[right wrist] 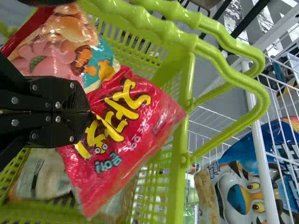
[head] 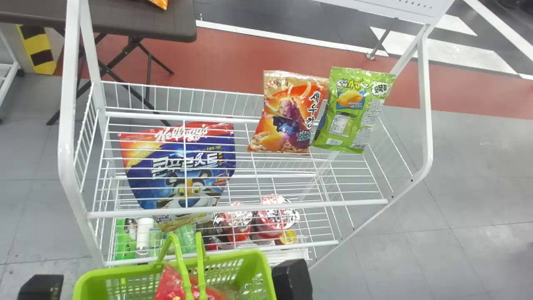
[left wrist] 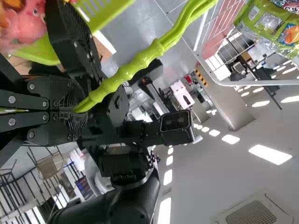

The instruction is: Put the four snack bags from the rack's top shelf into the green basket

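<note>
- A glossy red plastic snack bag with yellow lettering (right wrist: 135, 116) leans inside the lime-green plastic basket (head: 118, 273).
- I pinch it narrowly with my right gripper (right wrist: 88, 113).
- My left gripper (left wrist: 77, 111) is closed around 2 ribbed green handles (left wrist: 126, 70).
- 2 foil bags, orange (head: 287, 112) and green (head: 354, 110), stand on the white wire rack (head: 237, 211).

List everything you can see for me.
Snack bag: 1, orange, top shelf
Snack bag: 1, green, same shelf
Snack bag: 1, red, in basket
Package: at least 1, pale, in basket
Cereal bag: 1, blue, below top shelf
Containers: 2, red, lower shelf
Bottles: several, green, white, lower shelf
Basket: 1, green, before rack
Wire rack: 1, white, ahead
Table: 1, brown, beyond rack
Item: 1, orange, on table
Left gripper: 1, black, on basket handle
Right gripper: 1, black, on red bag
</note>
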Motion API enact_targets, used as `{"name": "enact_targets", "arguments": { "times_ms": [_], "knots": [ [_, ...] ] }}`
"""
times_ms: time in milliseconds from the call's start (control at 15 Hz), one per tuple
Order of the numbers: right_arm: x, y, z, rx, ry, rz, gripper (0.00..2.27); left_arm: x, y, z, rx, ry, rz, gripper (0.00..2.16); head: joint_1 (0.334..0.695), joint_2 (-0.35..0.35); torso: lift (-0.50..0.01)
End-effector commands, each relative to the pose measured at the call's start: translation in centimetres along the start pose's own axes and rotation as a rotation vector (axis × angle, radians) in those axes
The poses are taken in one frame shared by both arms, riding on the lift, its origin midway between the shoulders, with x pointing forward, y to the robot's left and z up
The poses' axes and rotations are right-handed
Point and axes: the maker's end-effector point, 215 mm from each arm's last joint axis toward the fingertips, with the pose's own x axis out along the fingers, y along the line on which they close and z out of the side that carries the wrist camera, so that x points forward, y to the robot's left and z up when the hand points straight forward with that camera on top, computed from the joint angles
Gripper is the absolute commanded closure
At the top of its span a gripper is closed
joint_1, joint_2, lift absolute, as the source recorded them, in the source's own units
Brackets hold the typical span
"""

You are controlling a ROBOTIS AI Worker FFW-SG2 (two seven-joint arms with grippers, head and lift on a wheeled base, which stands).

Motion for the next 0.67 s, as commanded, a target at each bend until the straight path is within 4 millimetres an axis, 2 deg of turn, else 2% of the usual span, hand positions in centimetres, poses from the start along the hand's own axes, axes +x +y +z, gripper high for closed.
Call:
{"name": "enact_targets", "arguments": {
  "times_ms": [0, 67, 133, 200, 333, 400, 533, 600],
  "knots": [
    [1.0, -1.2, 1.2, -0.053, -0.037, -0.049, 1.82, -0.1, 0.0, -0.1, -0.002, 0.0, 0.002, 1.75, 0.695, -0.35, 0.0],
    [1.1, -1.7, 1.2, -0.058, -0.036, -0.067, 1.39, -0.1, -0.1, -0.1, -0.002, 0.0, 0.0, 1.75, 0.695, -0.35, 0.0],
    [0.9, -2.6, 1.3, -0.072, -0.036, -0.097, 0.22, -0.1, -0.1, -0.1, -0.002, 0.0, 0.001, 1.75, 0.695, -0.35, 0.0],
    [0.6, -3.2, 1.6, -0.086, -0.038, -0.115, 0.0, -0.1, -0.1, -0.1, -0.002, 0.0, 0.003, 1.75, 0.695, -0.35, 0.0],
    [-0.2, -4.4, 2.2, -0.095, -0.052, -0.139, 0.02, -0.1, -0.2, -0.1, -0.002, 0.0, 0.002, 1.75, 0.695, -0.35, 0.0],
    [-0.7, -5.0, 3.2, -0.105, -0.087, -0.153, 0.05, -0.1, -0.1, -0.1, -0.004, 0.0, 0.004, 1.75, 0.695, -0.35, 0.0],
    [-1.6, -5.8, 7.3, -0.154, -0.227, -0.175, 0.05, 0.1, -0.3, 0.0, 0.0, 0.002, -0.002, 1.75, 0.695, -0.35, 0.0],
    [-2.4, -6.7, 10.2, -0.186, -0.325, -0.204, 0.05, 0.1, -0.3, -0.1, -0.001, 0.003, -0.003, 1.75, 0.695, -0.35, 0.0]
  ]
}}
